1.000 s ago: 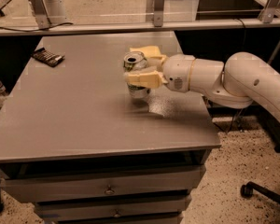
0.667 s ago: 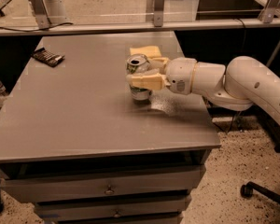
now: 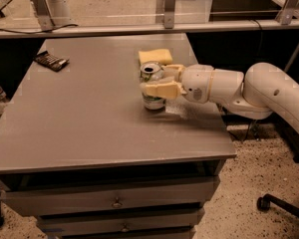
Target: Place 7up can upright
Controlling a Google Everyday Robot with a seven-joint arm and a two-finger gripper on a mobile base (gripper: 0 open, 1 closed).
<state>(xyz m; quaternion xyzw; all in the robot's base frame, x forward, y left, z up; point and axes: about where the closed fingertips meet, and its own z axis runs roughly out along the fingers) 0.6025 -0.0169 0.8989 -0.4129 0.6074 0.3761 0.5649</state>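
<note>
Grey surface carries the 7up can upright near its right side; the end effector is opening around its middle. Light, thin, slippery aluminium probably dents: squeeze gently mid-body.

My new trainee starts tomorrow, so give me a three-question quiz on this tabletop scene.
1. True or false: the silver-white aluminium 7up can stands upright on the grey table.
2. What lies just behind the can? A) yellow rectangular sponge B) red mug C) banana
3. What is the cream two-finger tool, reaching in from the table's right side, opening around?
Key: 1 true; 2 A; 3 the 7up can.
</note>
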